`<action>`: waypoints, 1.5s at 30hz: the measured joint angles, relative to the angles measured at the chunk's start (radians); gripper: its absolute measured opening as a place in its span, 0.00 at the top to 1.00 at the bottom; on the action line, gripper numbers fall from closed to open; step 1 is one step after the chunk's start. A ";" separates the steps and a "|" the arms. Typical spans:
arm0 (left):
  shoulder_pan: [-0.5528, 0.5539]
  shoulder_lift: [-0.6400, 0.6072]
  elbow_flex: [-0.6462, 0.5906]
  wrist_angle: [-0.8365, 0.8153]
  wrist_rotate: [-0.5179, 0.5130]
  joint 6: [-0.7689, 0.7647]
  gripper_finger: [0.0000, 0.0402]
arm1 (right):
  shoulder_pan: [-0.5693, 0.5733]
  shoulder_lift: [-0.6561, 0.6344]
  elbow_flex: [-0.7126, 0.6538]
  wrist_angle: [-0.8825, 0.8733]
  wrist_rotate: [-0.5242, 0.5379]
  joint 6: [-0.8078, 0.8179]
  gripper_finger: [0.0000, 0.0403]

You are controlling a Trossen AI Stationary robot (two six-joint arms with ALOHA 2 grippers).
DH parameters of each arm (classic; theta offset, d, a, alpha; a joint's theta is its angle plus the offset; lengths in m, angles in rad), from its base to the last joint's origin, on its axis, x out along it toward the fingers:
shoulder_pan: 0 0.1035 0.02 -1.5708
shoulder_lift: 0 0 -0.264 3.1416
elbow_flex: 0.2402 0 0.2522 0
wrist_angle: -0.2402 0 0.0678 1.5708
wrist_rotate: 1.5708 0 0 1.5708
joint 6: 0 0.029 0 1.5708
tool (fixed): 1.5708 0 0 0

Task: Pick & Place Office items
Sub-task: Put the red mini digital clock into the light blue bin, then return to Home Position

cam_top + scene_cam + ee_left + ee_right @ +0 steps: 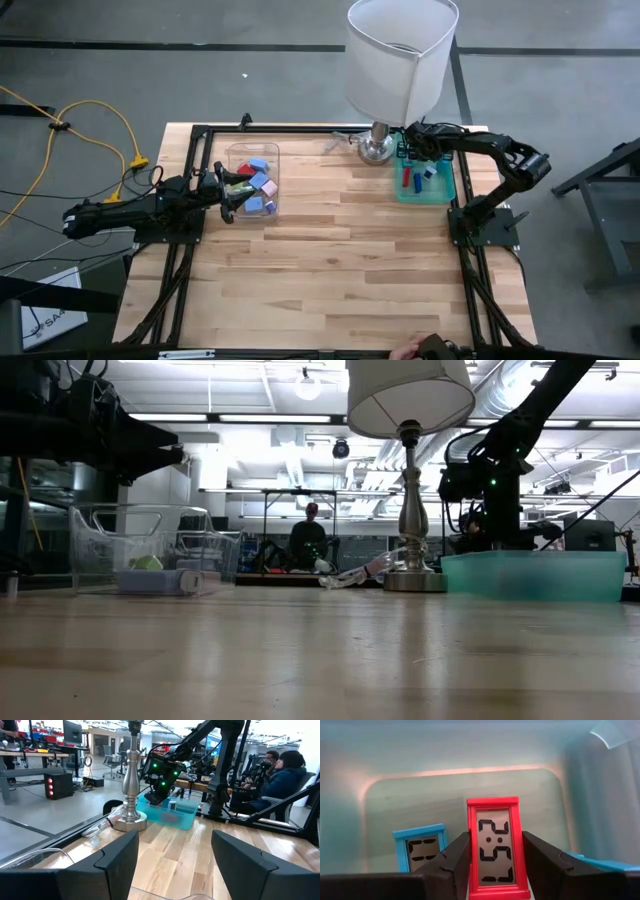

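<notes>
**Red clock held low inside the teal tray**

Nearest the front edge, at six o'clock on the counter, the wood is bare.

Toward nine o'clock stands a clear bin holding most of the office items: light blue blocks, a red piece and a green bit among them. The left gripper hangs at the bin's left rim. Its jaws stand part open, and the left wrist view shows nothing between them. It seems to be waiting there so its next pick is close at hand.

Out at about two o'clock sits the teal tray, just beside the silver base of the lamp. The right gripper reaches down into the tray. Its jaws are closed partway on a small red clock, one on each side of the frame, so the display stays facing up. A small blue clock stands on the tray floor just beside it. The grip on the narrow sides is probably chosen so the clock can be set down without tipping its neighbour.

Farthest off, beyond the counter, people sit at desks in the room.
</notes>
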 joint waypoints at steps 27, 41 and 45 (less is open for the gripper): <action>0.000 0.000 0.000 0.000 0.000 0.000 0.39 | 0.002 0.000 0.000 0.004 -0.004 0.000 0.46; 0.000 0.000 0.000 0.000 0.000 0.000 0.39 | 0.002 -0.002 0.000 0.022 -0.007 0.016 0.47; 0.000 0.000 0.000 0.000 0.000 0.000 0.39 | 0.002 -0.007 0.000 0.013 -0.006 0.030 0.47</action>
